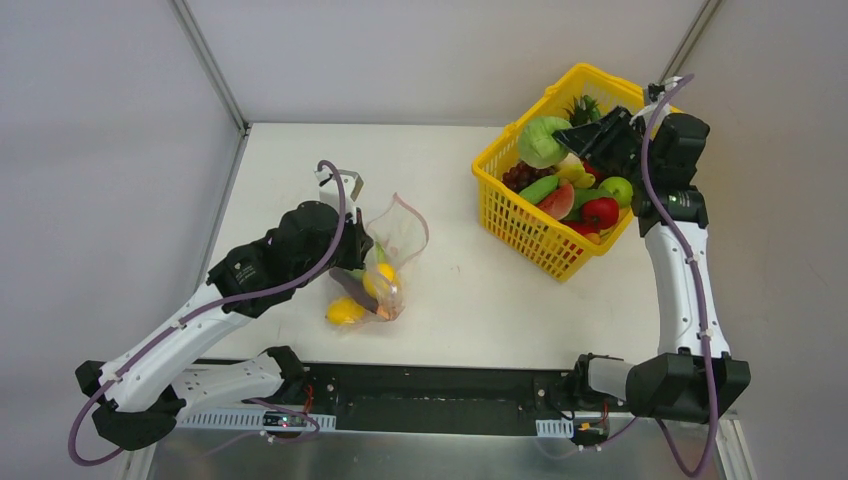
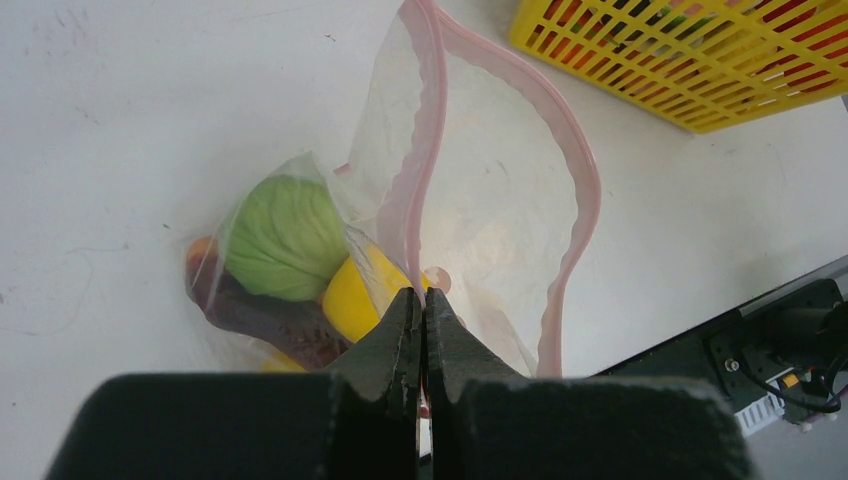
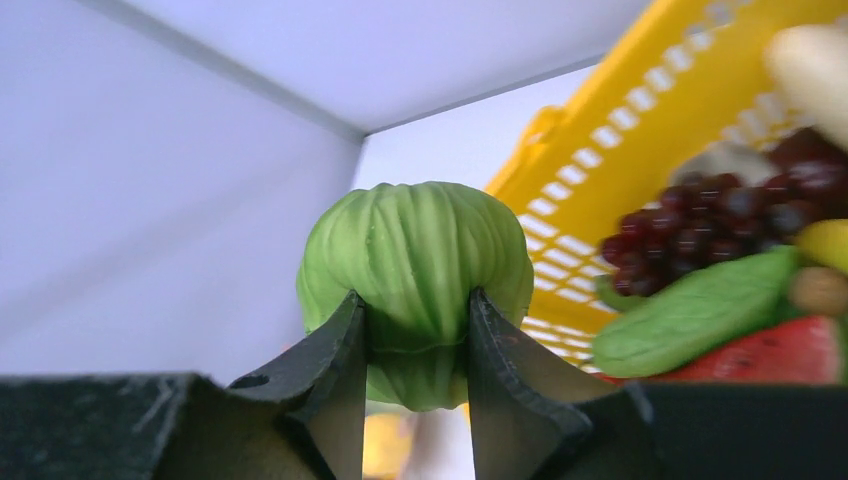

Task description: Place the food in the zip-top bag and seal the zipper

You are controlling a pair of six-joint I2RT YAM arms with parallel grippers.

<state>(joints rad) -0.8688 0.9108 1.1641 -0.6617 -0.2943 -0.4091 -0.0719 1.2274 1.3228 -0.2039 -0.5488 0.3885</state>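
1. Right pincer [image 3: 415, 305]: jaws partway open and clamped on the green cabbage [image 3: 415, 240], one finger pressed against each flank. The cabbage fills the gap.
2. In the top view the held cabbage sits over the far-left part of the yellow basket [image 1: 545, 250], above the other food.
3. Left pincer [image 2: 422, 310]: jaws fully closed, pinching the pink zipper [image 2: 575, 170] of the zip-top bag [image 2: 500, 230] at the near end of the mouth.
4. The bag lies on the white table [image 2: 120, 150], left of centre and well apart from the basket.
5. The bag mouth gapes wide. The zipper's two halves form an open loop and are not pressed together.
6. Inside the bag, at its closed end, are a pale green ball [image 2: 285, 238], a yellow fruit [image 2: 355, 300] just beside it, and a dark purple piece [image 2: 260, 315] under both. All three touch.
7. A yellow lump shows at the bag's near corner in the top view. I cannot tell whether it is inside the plastic or outside.
8. In the basket are grapes [image 3: 700, 220], a cucumber [image 3: 700, 310], a watermelon slice [image 3: 770, 350], a red tomato [image 1: 600, 211] and a green apple [image 1: 617, 188], packed close together.
9. The basket stands at the far right of the table, next to the right arm.
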